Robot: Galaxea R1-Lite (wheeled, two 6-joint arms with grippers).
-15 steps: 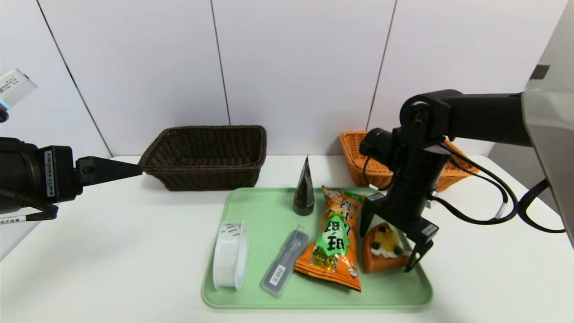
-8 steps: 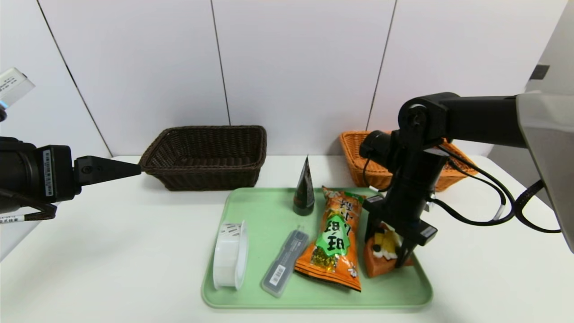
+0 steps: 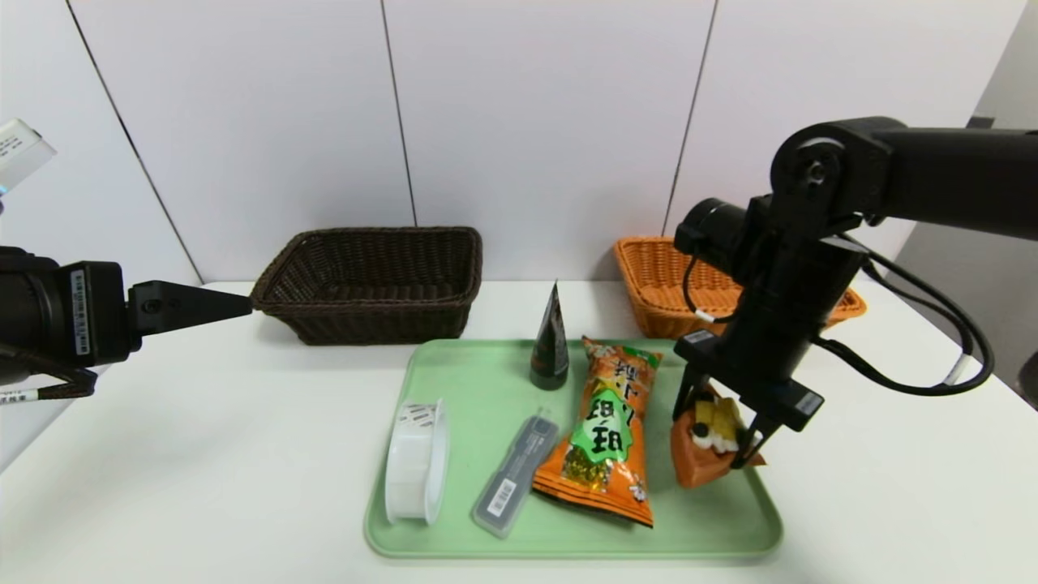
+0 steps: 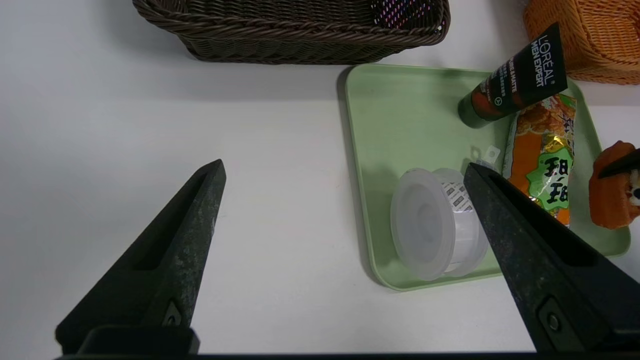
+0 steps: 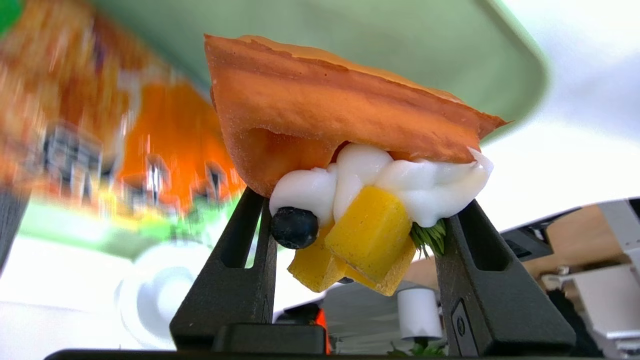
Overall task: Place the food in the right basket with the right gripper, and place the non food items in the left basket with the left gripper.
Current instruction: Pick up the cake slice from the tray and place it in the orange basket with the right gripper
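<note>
A: How many things are there, counted by kind?

B: Two baskets, one tray and five items. Two of the items are food: one orange snack bag [image 3: 604,430] and one cake wedge [image 3: 707,442]. The other three are one white roll [image 3: 415,461], one dark cone-shaped tube [image 3: 550,341] and one slim grey case [image 3: 516,475].

A: What does the green tray [image 3: 454,381] hold?

B: Four of them. The roll stands on edge by the tray's left rim, the grey case lies flat just beside the snack bag, and the tube stands upright at the far side, near the bag's top end.

A: And the cake wedge?

B: It sits clamped between the fingers of the right gripper [image 3: 726,434], above the tray's right side. The right wrist view shows the two black fingers [image 5: 240,280] pressed against its cream and yellow fruit topping, with the wedge tilted and the tray behind it.

A: The baskets?

B: The dark brown basket [image 3: 373,280] stands behind the tray to the left, and I see nothing inside it. The orange-tan basket [image 3: 673,288] stands behind the tray to the right; the right arm hides much of it, so I cannot tell what it holds.

A: The left gripper [image 4: 345,215]?

B: It hangs over the white table [image 3: 203,454] well left of the tray, its jaws spread wide and gripping nothing, pointing toward the dark basket.
</note>
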